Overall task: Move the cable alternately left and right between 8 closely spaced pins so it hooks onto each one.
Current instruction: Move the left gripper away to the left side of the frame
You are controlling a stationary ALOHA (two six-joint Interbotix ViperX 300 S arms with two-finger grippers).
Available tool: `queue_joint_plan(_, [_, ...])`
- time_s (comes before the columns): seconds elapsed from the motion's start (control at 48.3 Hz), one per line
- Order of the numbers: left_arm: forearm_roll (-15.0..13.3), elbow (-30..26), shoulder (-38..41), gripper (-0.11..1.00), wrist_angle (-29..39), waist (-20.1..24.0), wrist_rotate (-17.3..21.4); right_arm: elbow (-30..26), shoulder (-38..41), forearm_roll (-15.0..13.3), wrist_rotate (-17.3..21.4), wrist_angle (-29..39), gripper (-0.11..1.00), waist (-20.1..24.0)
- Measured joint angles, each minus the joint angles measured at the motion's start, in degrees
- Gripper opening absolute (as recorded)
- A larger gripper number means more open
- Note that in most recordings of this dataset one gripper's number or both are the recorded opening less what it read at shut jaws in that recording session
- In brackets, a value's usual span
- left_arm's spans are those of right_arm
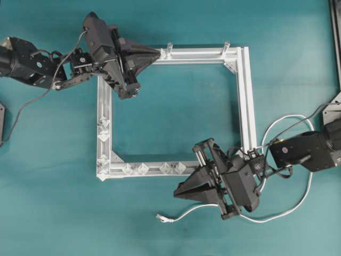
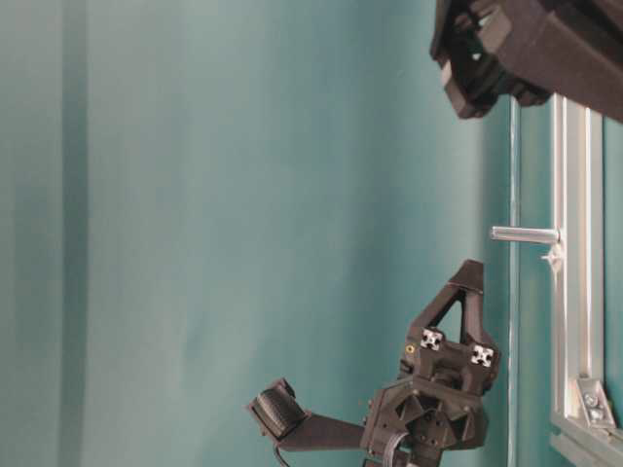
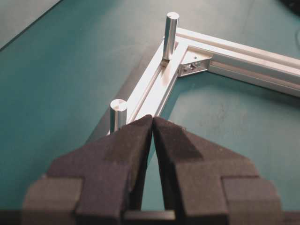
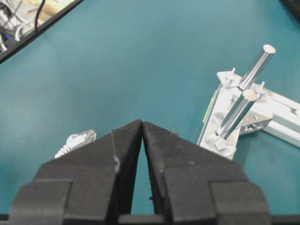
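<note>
Cable (image 1: 287,205) lies loose on the table at the right and near-right of the frame, outside it, not hooked on any pin. Plug end (image 1: 161,217) rests near the bottom middle of the overhead view, pointing left; from there the cord runs right under the right arm, curves round in a wide loop and comes back up beside the frame's right rail, so the long axis is roughly left-right with a loop at the right end. In the right wrist view the plug (image 4: 75,142) shows just left of the fingertips, not touching. Pins (image 1: 154,168): small pale diamond studs on the bottom rail and up the left rail (image 1: 103,133), in close pairs. Frame (image 1: 246,96) is a square of aluminium rail with two taller round posts (image 1: 169,49) on the far rail. Right gripper (image 1: 178,192) sits just below the bottom rail's right end, tips together, holding nothing; the wrist view shows the pads (image 4: 122,140) meeting at the tip. Left gripper (image 1: 159,52) is at the far left corner beside a post, tips likewise together and empty, pads (image 3: 136,133) touching. Surface is a plain teal mat (image 1: 176,106); a dark edge (image 1: 335,37) runs down the far right, with clutter beyond the mat in the right wrist view's top left corner.
</note>
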Motion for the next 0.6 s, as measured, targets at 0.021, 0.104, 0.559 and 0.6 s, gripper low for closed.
queue_joint_plan(0.021, [0.18, -0.09, -0.26, 0.14, 0.26, -0.09, 0.0, 0.0, 0.0, 0.0, 0.0, 0.0, 0.19, 0.0])
queue_joint_plan(0.104, [1.76, -0.09, -1.93, 0.01, 2.29, -1.41, 0.26, 0.0, 0.09, 0.0, 0.62, 0.79, 0.04, 0.44])
queue_joint_plan(0.559, [2.37, -0.09, -12.22, 0.0, 15.82, -6.06, 0.35, -6.59, -3.34, 0.0, 9.05, 21.01, 0.01, 5.19])
queue_joint_plan(0.6, [2.37, -0.09, -12.74, 0.0, 17.31, -6.42, 0.35, -7.56, -3.87, 0.0, 10.46, 24.87, 0.01, 5.54])
